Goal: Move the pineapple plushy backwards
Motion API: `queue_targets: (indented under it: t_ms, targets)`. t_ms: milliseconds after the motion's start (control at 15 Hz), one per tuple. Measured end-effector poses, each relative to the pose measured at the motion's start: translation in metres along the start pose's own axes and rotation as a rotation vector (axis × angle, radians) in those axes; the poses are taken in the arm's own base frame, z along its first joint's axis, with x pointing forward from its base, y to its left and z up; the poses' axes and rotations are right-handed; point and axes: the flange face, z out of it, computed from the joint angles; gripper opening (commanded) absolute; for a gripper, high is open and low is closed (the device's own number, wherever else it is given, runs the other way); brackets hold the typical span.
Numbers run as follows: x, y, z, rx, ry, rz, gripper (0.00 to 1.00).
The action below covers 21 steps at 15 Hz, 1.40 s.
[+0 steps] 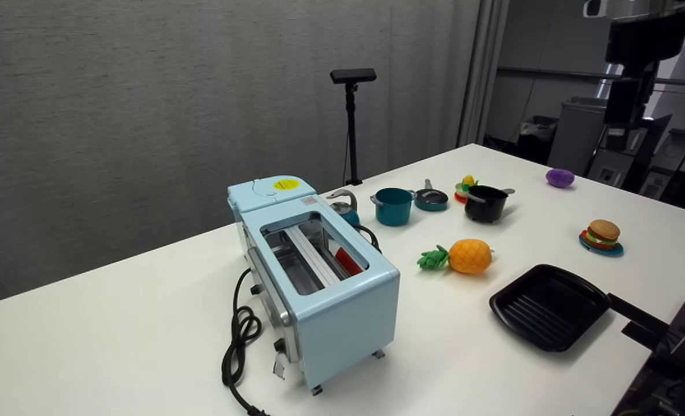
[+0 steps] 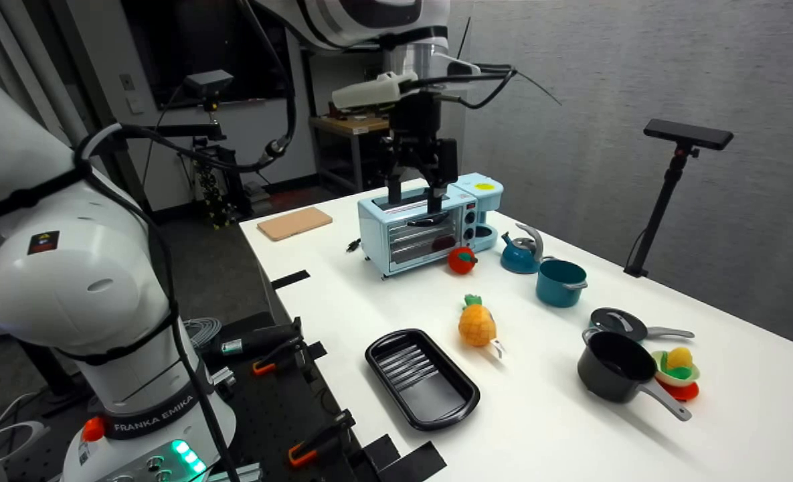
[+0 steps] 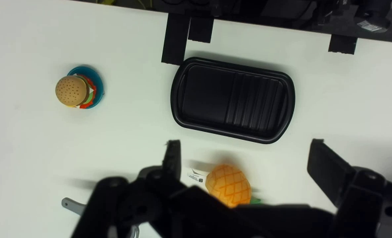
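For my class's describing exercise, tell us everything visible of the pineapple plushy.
The pineapple plushy has a rounded orange body crossed by darker lines, a green leafy tuft at one end and a white printed tag at the other. It looks soft and stuffed. It lies on its side on the white table, tuft towards the light blue toaster. Only the table seems to touch it; the open gripper is clear.

White arm [image 2: 78, 288] at left and top centre in exterior view; gripper [image 2: 414, 201] upper centre, pointing down, fingers [image 3: 329, 170] spread wide, lower half of wrist view
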Motion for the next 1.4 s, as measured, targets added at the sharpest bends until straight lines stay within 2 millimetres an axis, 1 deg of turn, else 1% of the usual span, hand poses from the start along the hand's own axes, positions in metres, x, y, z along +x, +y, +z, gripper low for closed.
queue_targets:
  t_ms: [400, 533, 600, 733, 867, 1133, 1267, 1400]
  targets:
    - [0.050, 0.020, 0.019, -0.034, -0.026, 0.000, 1.00]
    - [0.063, 0.023, 0.022, -0.047, -0.016, -0.004, 1.00]
    - [0.068, 0.021, 0.025, -0.049, -0.009, -0.005, 1.00]
    - [0.079, 0.009, 0.035, -0.051, -0.002, -0.013, 1.00]
    - [0.086, -0.008, 0.046, -0.040, -0.016, -0.032, 1.00]
    - [0.096, -0.042, 0.068, -0.024, -0.060, -0.089, 1.00]
    - [0.098, -0.054, 0.075, -0.022, -0.074, -0.110, 1.00]
    - [0.099, -0.059, 0.077, -0.019, -0.078, -0.118, 1.00]
